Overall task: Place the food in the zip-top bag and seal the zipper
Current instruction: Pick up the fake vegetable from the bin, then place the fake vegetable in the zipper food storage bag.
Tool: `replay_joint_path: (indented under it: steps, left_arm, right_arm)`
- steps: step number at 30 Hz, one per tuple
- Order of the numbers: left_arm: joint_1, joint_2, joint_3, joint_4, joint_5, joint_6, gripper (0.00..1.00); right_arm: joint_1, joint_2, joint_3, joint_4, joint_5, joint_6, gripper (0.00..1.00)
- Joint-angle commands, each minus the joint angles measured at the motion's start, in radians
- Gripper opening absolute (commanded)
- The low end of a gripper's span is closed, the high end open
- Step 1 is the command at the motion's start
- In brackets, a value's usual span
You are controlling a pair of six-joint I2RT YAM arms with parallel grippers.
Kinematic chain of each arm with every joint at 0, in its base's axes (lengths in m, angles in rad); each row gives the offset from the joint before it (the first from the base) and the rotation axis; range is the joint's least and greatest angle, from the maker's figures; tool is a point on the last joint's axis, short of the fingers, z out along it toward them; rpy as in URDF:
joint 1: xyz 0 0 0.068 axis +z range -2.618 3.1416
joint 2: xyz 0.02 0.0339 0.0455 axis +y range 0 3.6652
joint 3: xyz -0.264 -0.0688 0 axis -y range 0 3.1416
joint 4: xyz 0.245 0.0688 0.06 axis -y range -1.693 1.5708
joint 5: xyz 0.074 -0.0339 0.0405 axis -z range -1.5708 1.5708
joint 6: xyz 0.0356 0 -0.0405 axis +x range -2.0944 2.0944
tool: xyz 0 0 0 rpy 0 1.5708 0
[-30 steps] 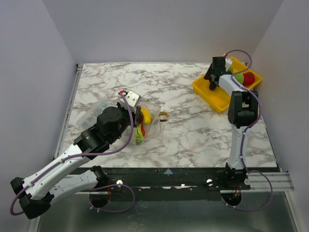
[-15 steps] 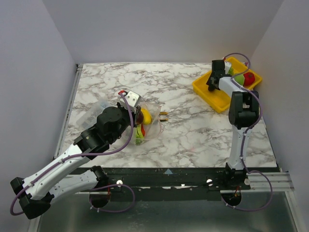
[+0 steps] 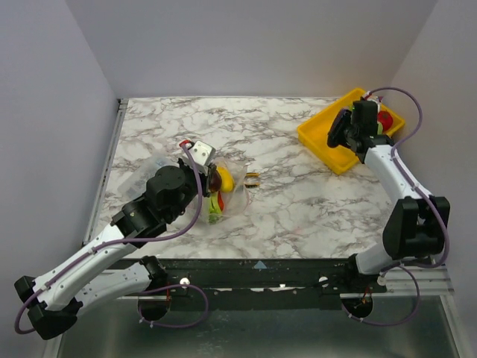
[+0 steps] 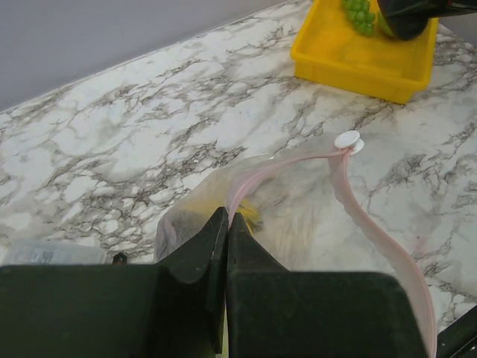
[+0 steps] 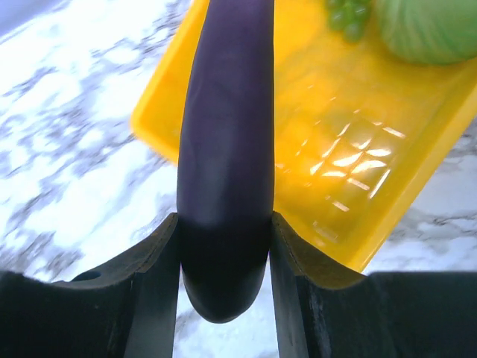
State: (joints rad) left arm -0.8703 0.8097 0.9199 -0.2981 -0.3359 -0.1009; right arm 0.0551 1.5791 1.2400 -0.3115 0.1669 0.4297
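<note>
My left gripper is pinched shut on the bag's zipper, mid-way across the worktop. Far right, my right gripper clamps the eggplant, which points straight ahead over the tray. The bag lies well off to its left.

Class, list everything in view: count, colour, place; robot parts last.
table: one, grey-veined marble, under everything
tray: one, yellow, table's far right
grapes: one bunch, green, in tray
red fruit: one, red, in tray
eggplant: one, dark purple, in right gripper
zip-top bag: one, clear, left of centre, food inside
zipper: one, pink, bag's mouth
small object: one, yellow-brown, right of bag
left gripper: one, black, shut on zipper
right gripper: one, black, shut on eggplant
</note>
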Motion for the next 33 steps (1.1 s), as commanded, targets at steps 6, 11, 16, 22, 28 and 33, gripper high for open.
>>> replay_joint_path:
  steps: [6, 11, 16, 22, 28, 33]
  left_arm:
    - [0.002, -0.029, 0.019, 0.01, 0.0, -0.005, 0.0]
    - [0.002, -0.023, 0.023, 0.007, 0.018, -0.013, 0.0]
    - [0.002, -0.023, 0.027, 0.004, 0.01, -0.009, 0.0]
    - [0.002, -0.019, 0.023, 0.006, 0.009, -0.008, 0.0]
    - [0.002, -0.01, 0.025, 0.002, 0.003, -0.005, 0.0]
    - [0.002, -0.016, 0.022, 0.006, -0.009, 0.0, 0.0]
  right_arm:
    - [0.003, -0.328, -0.162, -0.092, -0.776, 0.065, 0.0]
    - [0.026, -0.486, -0.172, -0.189, -1.022, 0.08, 0.0]
    - [0.083, -0.603, -0.202, -0.199, -1.316, 0.125, 0.0]
    - [0.322, -0.651, -0.222, -0.203, -1.371, 0.157, 0.0]
    - [0.581, -0.593, -0.193, -0.179, -1.292, 0.195, 0.0]
    - [0.6, -0.456, -0.098, -0.371, -1.101, 0.102, 0.0]
